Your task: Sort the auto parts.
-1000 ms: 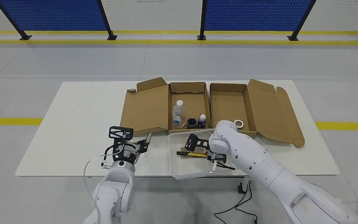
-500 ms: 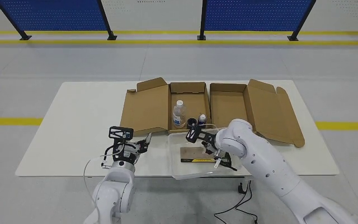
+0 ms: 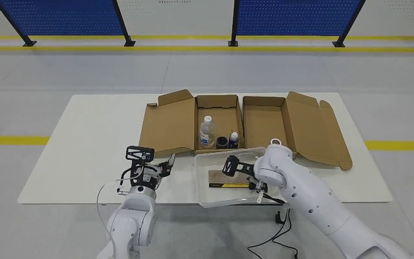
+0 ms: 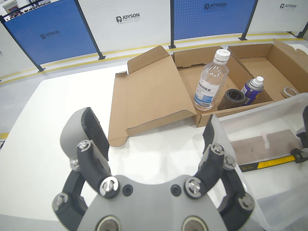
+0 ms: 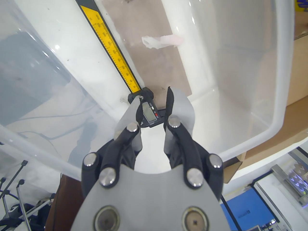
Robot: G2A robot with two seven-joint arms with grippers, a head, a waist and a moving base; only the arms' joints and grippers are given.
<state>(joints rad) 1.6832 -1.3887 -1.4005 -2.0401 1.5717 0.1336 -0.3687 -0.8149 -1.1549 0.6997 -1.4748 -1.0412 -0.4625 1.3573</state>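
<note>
A clear plastic bin (image 3: 197, 181) stands at the table's front edge. In it lie a yellow-scaled digital caliper (image 3: 228, 185) (image 5: 113, 46) and a brown flat plate (image 3: 226, 176) (image 5: 149, 20) with a small pale scrap (image 5: 161, 41) on it. My right gripper (image 5: 154, 94) (image 3: 253, 186) is down in the bin, its fingers opening on both sides of the caliper's display head. Left of the bin, my left gripper (image 4: 149, 116) (image 3: 169, 160) hovers open over bare table with nothing between its fingers.
Two open cardboard boxes sit behind the bin. The left box (image 3: 220, 103) holds a water bottle (image 3: 206, 131), a black cylinder (image 3: 222, 141) and a spray can (image 3: 233, 138). The right box (image 3: 265, 123) holds a metal ring (image 3: 276, 142). Box flaps spread sideways.
My right arm swung to the right and its gripper rose slightly at the caliper's display end. The brown plate came into view. The left arm stayed still.
</note>
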